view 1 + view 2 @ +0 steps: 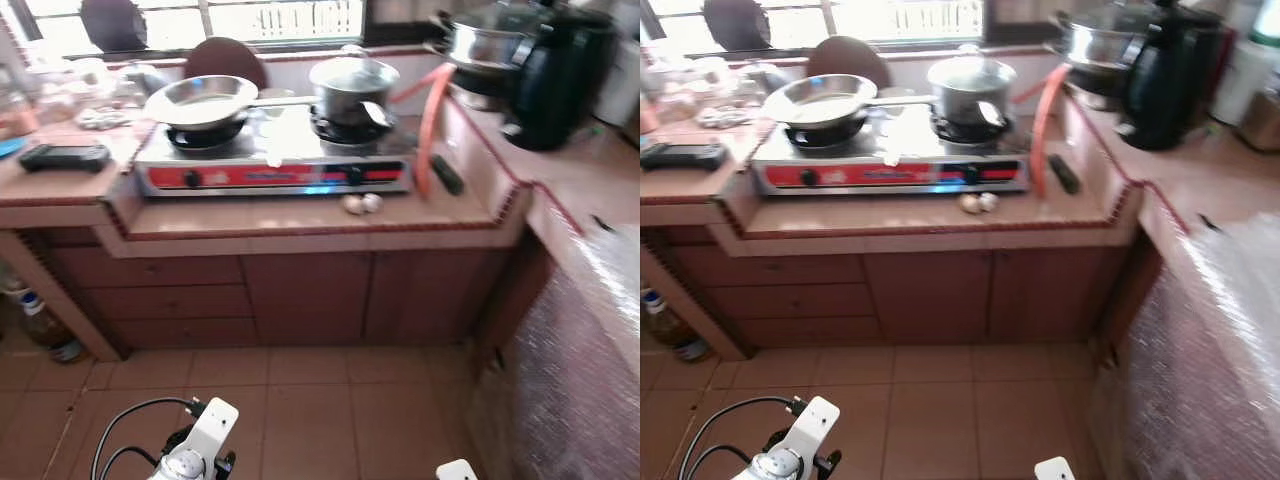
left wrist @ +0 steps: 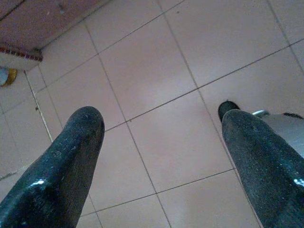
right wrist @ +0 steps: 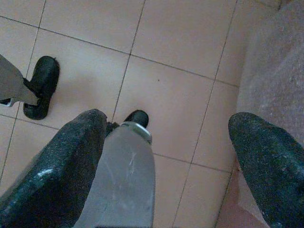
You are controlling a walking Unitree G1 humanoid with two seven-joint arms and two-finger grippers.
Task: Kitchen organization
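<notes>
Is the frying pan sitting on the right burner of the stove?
No, the pan sits on the stove's left burner; a pot is on the right.

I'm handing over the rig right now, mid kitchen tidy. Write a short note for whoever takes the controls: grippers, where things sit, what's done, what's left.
Left gripper: open, empty, hanging over the floor tiles.
Right gripper: open, empty, also pointing at the floor.
The robot stands back from the counter, facing the two-burner stove.
Frying pan on the stove's left burner, lidded pot on the right.
Two small pale items, possibly garlic, lie in front of the stove; an orange hose runs beside it.
Black kettle on the higher counter to the right.
Done: nothing evident. Left: approach and start sorting.
</notes>
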